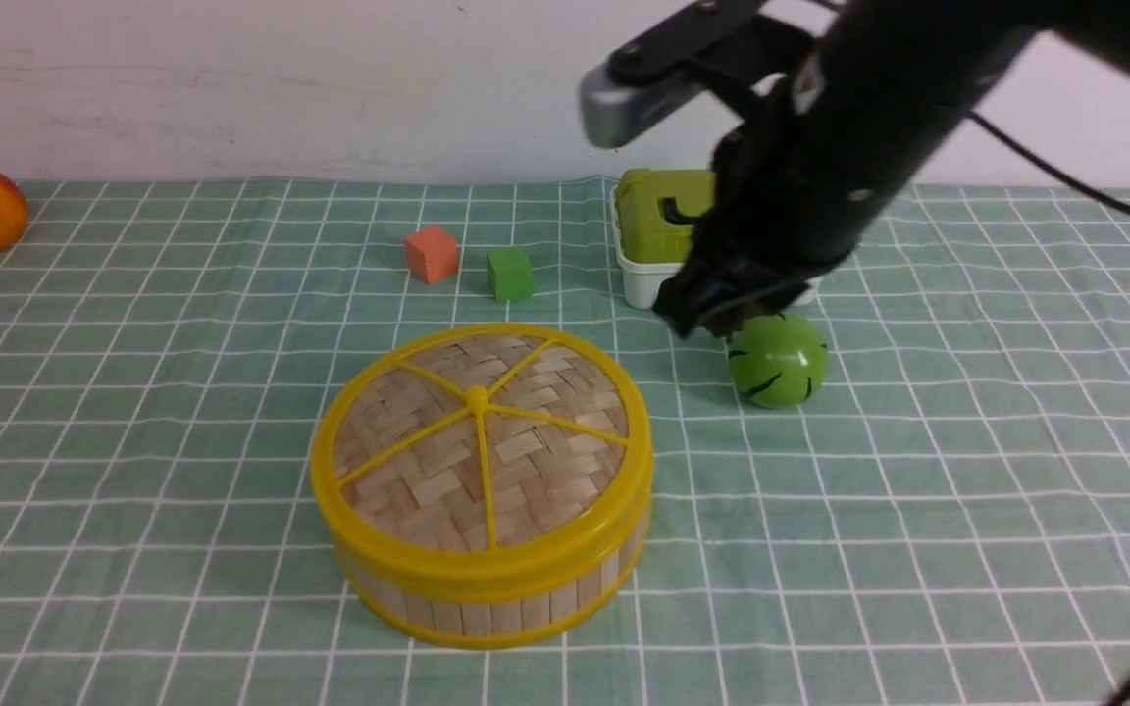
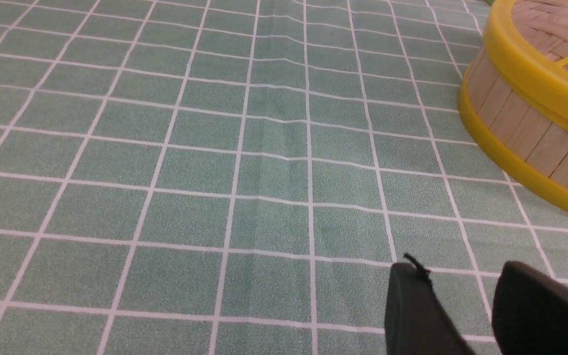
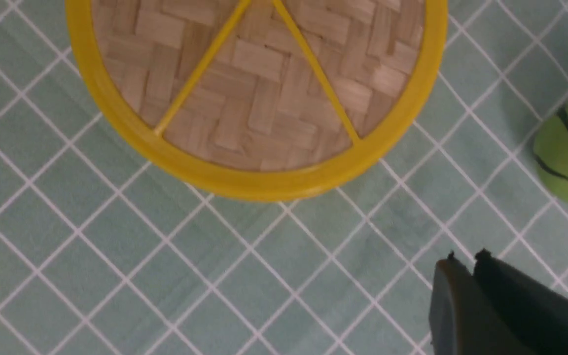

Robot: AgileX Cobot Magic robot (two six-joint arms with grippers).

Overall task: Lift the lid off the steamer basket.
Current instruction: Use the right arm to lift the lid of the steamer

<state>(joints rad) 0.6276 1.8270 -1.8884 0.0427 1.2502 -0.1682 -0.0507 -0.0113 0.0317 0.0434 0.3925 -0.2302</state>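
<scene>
- Only the front view shows the whole lid on the steamer basket.
- Right wrist view: right pincer nearly closed, empty.
- Left wrist view: left pincer parted, empty.

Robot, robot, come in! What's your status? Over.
Left gripper open, empty. Right gripper nearly shut, empty. Lid on basket, untouched. Ball beside right gripper; nothing on lid.

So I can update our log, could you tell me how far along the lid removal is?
Nothing is done yet: the round woven bamboo lid with yellow rim sits on the slatted bamboo steamer basket. In hand: the right end effector hangs near the green ball, empty. Left: reach, grasp, lift.
</scene>
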